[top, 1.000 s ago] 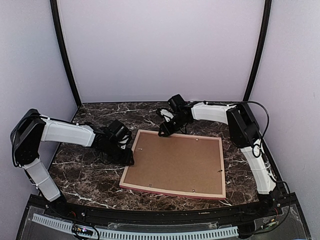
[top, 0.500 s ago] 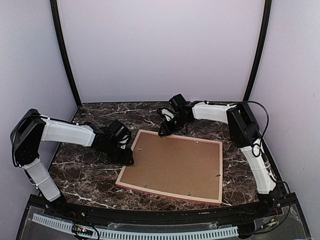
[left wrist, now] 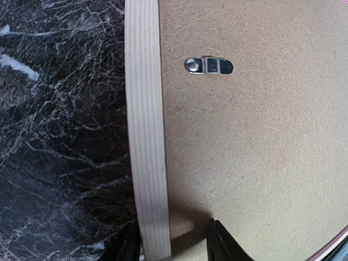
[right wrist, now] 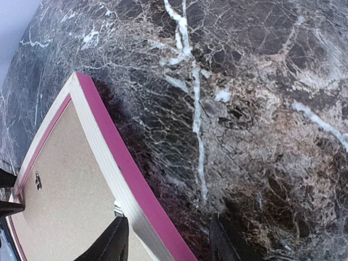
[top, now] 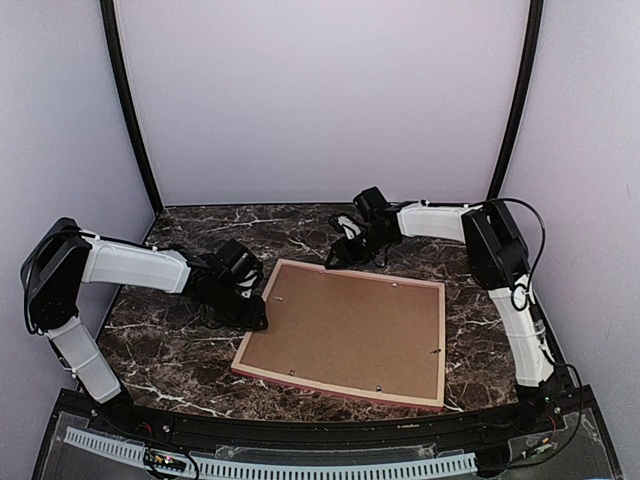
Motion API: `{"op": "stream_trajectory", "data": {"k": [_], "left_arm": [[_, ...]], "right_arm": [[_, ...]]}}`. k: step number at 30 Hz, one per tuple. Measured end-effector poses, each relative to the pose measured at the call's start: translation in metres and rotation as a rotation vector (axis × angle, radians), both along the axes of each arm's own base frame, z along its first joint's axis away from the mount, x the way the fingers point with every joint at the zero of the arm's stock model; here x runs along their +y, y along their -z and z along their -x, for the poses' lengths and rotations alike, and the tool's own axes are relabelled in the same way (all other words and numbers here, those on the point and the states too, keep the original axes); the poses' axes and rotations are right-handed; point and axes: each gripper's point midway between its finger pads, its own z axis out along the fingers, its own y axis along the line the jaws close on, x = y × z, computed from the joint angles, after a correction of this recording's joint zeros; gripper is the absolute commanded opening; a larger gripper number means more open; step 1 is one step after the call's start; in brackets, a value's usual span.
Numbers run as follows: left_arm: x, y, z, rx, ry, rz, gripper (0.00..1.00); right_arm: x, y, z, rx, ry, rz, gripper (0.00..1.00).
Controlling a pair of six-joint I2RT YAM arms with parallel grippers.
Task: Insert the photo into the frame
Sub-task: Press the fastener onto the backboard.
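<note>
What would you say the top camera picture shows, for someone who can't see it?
A pink frame lies face down on a dark marble table, its brown backing showing. The left claw sits at its left edge and the right claw, open, is by its far edge.

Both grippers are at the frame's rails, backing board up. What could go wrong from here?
1. The right gripper stands open astride the far rail of the frame; closing off-centre or pulling away may drag the frame across the marble table.
2. The left gripper straddles the left rail; lifting from that side alone could tilt the frame and shift the backing board.
3. The photo is not visible, so whether it is seated cannot be checked.
</note>
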Motion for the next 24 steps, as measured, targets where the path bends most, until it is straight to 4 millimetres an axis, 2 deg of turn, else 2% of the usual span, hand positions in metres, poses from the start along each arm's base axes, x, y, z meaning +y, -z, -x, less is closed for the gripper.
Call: {"op": "stream_trajectory", "data": {"k": [4, 14, 24], "left_arm": [[0.000, 0.000, 0.000, 0.000, 0.000, 0.000, 0.44], [0.000, 0.000, 0.000, -0.001, 0.000, 0.000, 0.45], [0.000, 0.000, 0.000, -0.001, 0.000, 0.000, 0.45]], "right_arm": [[-0.004, 0.001, 0.005, -0.010, -0.003, 0.024, 0.54], [0.004, 0.002, 0.011, -0.077, -0.012, 0.104, 0.53], [0.007, 0.003, 0.013, -0.071, -0.013, 0.139, 0.52]]}}
